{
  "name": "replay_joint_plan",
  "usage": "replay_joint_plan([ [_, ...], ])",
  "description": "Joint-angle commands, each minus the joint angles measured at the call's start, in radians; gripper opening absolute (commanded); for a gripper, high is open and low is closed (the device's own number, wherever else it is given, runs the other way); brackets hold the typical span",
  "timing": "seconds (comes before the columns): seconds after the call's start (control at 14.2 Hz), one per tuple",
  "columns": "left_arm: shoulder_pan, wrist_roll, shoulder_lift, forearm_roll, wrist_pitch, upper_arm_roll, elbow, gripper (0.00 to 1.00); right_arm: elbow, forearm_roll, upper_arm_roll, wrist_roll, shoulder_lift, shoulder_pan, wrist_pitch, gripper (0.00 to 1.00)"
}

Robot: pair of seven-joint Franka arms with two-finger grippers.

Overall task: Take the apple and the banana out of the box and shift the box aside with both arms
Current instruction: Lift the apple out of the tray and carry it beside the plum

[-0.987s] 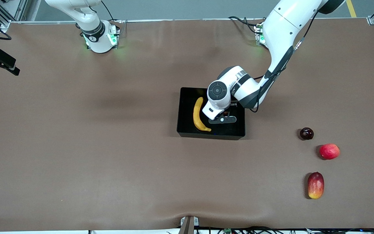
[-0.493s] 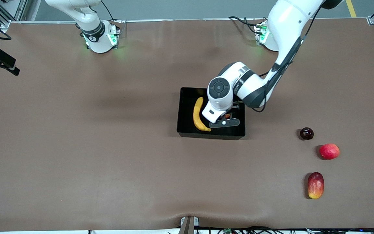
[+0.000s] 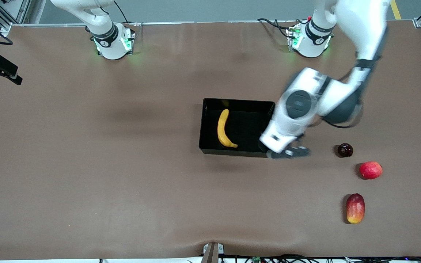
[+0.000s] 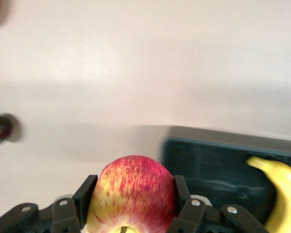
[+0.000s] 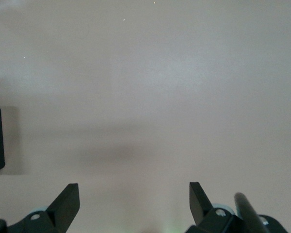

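Since the earlier frame our left gripper (image 3: pixel 287 152) has lifted out of the box (image 3: pixel 210 146) and swung toward the left arm's end of the table; it's now over the box's corner and wall at that end, heading for bare mat. We're carrying the apple (image 4: pixel 132 193) with it: the left wrist view shows both fingers (image 4: pixel 84 194) clamped on its sides, stem end toward the camera. A side grip makes sense here, since the round fruit seats itself between the pads.

The banana (image 3: pixel 224 128) is lying flat in the box, against the wall toward the right arm's end, untouched. We judge it comes out next, then the two-arm box move.

Our right gripper (image 5: pixel 134 201) is waiting near its base, jaws wide apart, nothing between them, looking down at bare mat.

Three other fruits are sitting on the mat toward the left arm's end, well apart from the box: plum (image 3: pixel 345 150), pink-red fruit (image 3: pixel 370 170) and mango (image 3: pixel 355 208), each nearer the front camera than the one before. We should be dropping the apple short of the plum to avoid knocking it.

The surface is a brown mat (image 3: pixel 86 164) covering the whole table, slightly rippled at the near edge. Grey floor and frame rails are showing past the bases.
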State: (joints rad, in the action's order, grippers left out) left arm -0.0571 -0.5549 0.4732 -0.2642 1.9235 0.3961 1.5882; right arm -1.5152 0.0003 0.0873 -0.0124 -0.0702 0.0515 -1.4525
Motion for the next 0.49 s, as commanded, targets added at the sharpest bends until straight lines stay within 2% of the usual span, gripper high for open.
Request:
replay_joint_plan([
  [0.0,0.091,0.126,0.013,0.016,0.005,0.007,0.004,0.00,0.015,0.014,0.000,-0.001,0.006,-0.004,0.004,1.00],
  [0.42,0.197,0.222,0.151,-0.035,0.129,-0.003,0.018,0.00,0.015,0.014,-0.001,-0.001,0.006,-0.002,0.004,1.00],
])
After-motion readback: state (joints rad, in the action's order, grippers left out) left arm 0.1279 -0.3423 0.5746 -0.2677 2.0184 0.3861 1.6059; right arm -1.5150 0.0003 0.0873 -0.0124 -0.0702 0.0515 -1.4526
